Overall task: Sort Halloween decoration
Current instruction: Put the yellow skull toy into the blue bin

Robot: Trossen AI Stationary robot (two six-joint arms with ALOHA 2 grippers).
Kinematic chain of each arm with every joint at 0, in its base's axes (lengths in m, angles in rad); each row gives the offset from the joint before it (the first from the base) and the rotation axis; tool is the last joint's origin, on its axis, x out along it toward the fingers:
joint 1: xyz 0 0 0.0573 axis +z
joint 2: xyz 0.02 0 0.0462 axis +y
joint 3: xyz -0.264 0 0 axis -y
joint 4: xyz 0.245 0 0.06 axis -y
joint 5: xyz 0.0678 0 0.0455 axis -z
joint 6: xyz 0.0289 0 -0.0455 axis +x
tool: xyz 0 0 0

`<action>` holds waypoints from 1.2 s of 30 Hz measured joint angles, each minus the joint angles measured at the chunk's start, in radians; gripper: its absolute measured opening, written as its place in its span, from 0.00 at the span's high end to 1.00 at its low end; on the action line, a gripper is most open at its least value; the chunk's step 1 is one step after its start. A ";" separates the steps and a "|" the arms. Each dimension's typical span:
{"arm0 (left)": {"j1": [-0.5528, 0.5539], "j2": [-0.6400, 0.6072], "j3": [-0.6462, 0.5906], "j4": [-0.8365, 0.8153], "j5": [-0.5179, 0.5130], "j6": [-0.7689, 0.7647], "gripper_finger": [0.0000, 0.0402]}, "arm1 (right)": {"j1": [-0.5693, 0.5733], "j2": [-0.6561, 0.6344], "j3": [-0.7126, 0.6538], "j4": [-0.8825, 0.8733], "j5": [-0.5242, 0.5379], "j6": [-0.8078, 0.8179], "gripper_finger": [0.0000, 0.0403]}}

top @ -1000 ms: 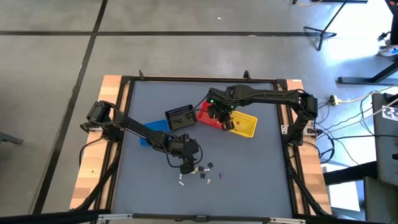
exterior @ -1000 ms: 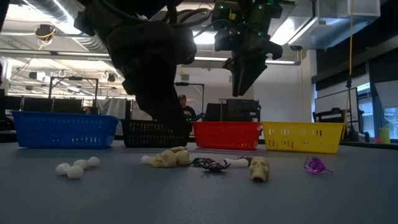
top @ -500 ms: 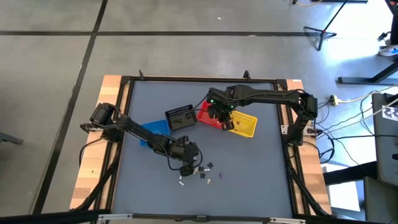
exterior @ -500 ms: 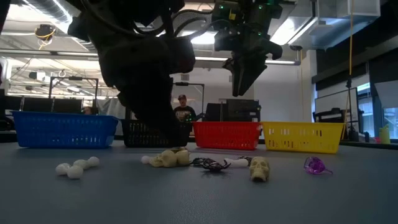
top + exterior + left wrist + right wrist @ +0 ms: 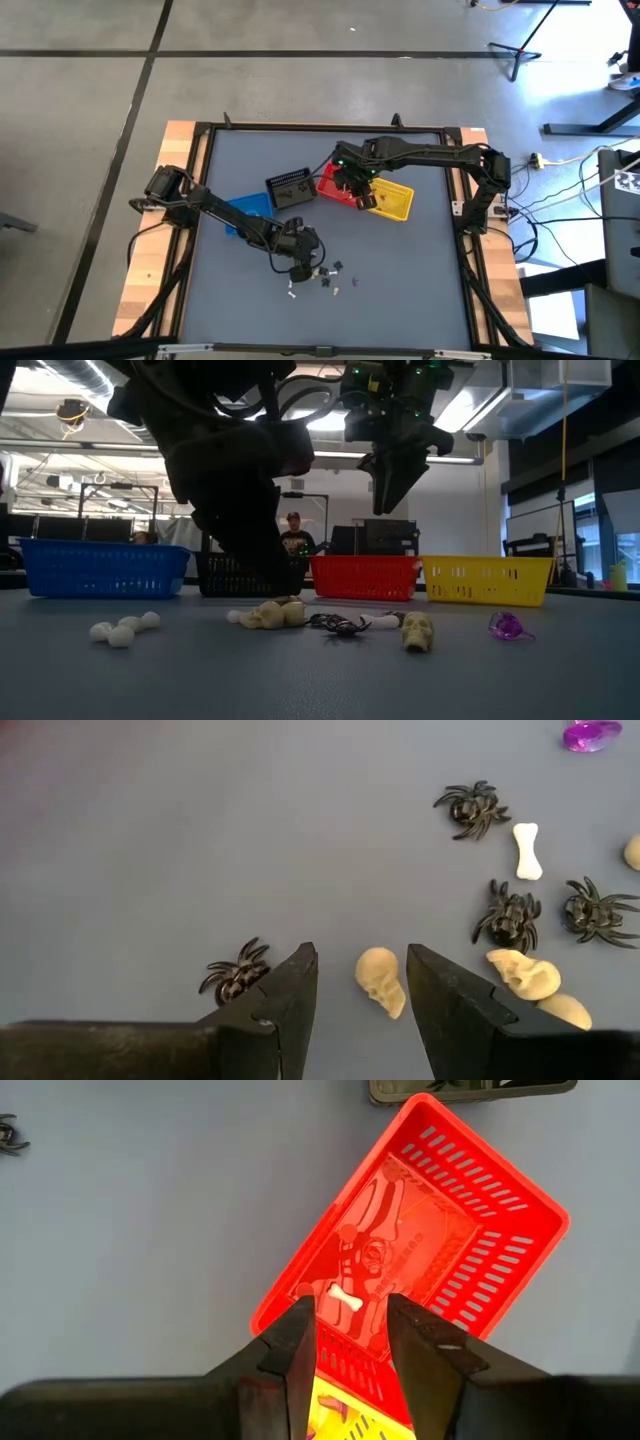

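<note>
The Halloween decoration lies scattered on the grey table near its front: black spiders (image 5: 512,915), cream skulls (image 5: 380,982), a white bone (image 5: 526,850) and a purple piece (image 5: 506,626). My left gripper (image 5: 360,955) is low over them and open. One skull lies between its fingertips and a spider (image 5: 238,975) just outside one finger; neither is touched. My right gripper (image 5: 352,1305) hangs open, high above the red basket (image 5: 440,1230). A white bone (image 5: 345,1298) lies on that basket's floor.
Four small baskets stand in a row behind the trinkets: blue (image 5: 248,208), black (image 5: 291,188), red (image 5: 335,184), yellow (image 5: 392,200). The table's raised frame (image 5: 200,200) runs around the mat. A person (image 5: 292,532) stands in the room beyond.
</note>
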 joint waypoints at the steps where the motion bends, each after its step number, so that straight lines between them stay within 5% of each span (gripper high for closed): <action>1: 0.000 0.000 0.000 0.000 -0.002 0.000 0.63 | 0.000 0.000 0.000 0.000 0.000 0.000 0.69; 18: -0.010 0.079 0.004 0.060 0.013 0.000 0.64 | 0.001 0.000 0.000 0.004 0.000 0.000 0.69; 36: -0.011 0.056 0.001 0.028 0.023 -0.001 0.86 | 0.001 0.000 0.000 0.003 0.000 0.000 0.69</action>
